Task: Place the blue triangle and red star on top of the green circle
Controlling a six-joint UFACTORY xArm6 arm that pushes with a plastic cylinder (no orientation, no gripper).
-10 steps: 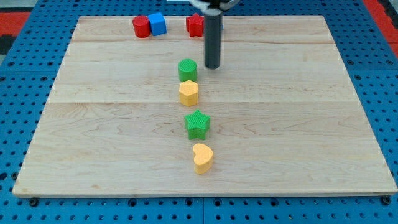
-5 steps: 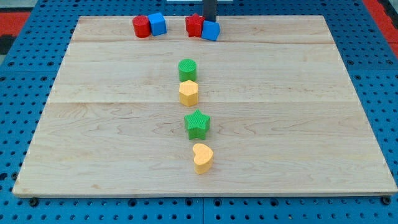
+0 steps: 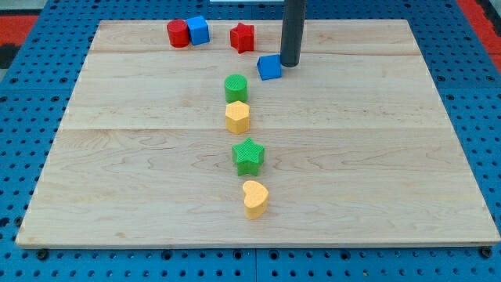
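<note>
The green circle (image 3: 236, 88) stands on the wooden board (image 3: 376, 157), above centre. The blue triangle (image 3: 269, 67) lies just up and right of it, a small gap apart. The red star (image 3: 243, 37) sits near the view's top edge, up and left of the blue triangle. My tip (image 3: 290, 64) is on the board close to the blue triangle's right side, with the dark rod rising out of the view's top.
A red block (image 3: 178, 34) and a blue cube (image 3: 198, 30) touch each other at the top left. Below the green circle stand a yellow hexagon (image 3: 237, 117), a green star (image 3: 248, 156) and a yellow heart (image 3: 254, 198) in a column.
The rod came down from the top edge to the blue triangle's right. The blue triangle slid down away from the red star, toward the green circle. The red star shifted slightly left.
</note>
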